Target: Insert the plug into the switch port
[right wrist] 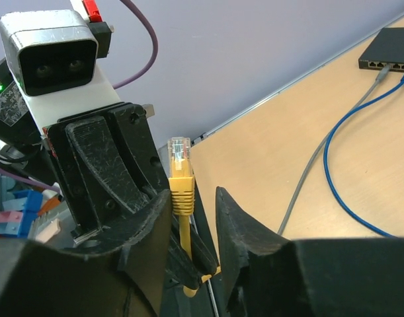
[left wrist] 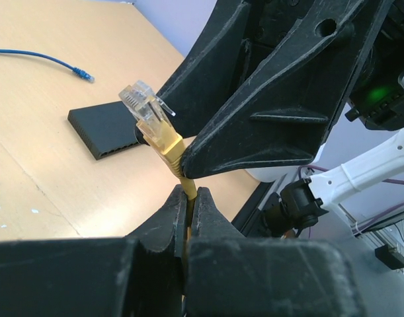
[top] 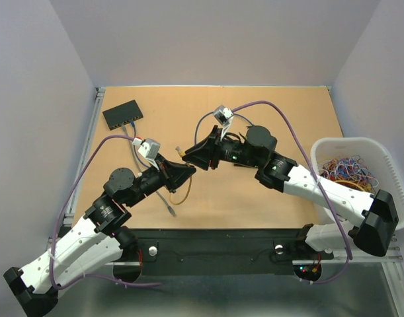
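Mid-bench, a little out from the near edge: left gripper [left wrist: 188, 198] clamped tight on the yellow cable [right wrist: 184, 231] just behind the boot. The plug [left wrist: 143, 104] stands free above its fingers, clear end uppermost. Right gripper [right wrist: 192, 197] meets it there, jaws parted and straddling the boot, no pinch that I can see. Reads as a regrasp or handover, with the plug lifted but not aimed. Far-left corner: switch [top: 122, 113] flat on the bench, well apart from the plug; blue cable [right wrist: 334, 172] and grey cable [right wrist: 307, 178] run to its front face. Judgement: pickup done. Left to do: carry across, line up with a port, push home. Free port discernible.
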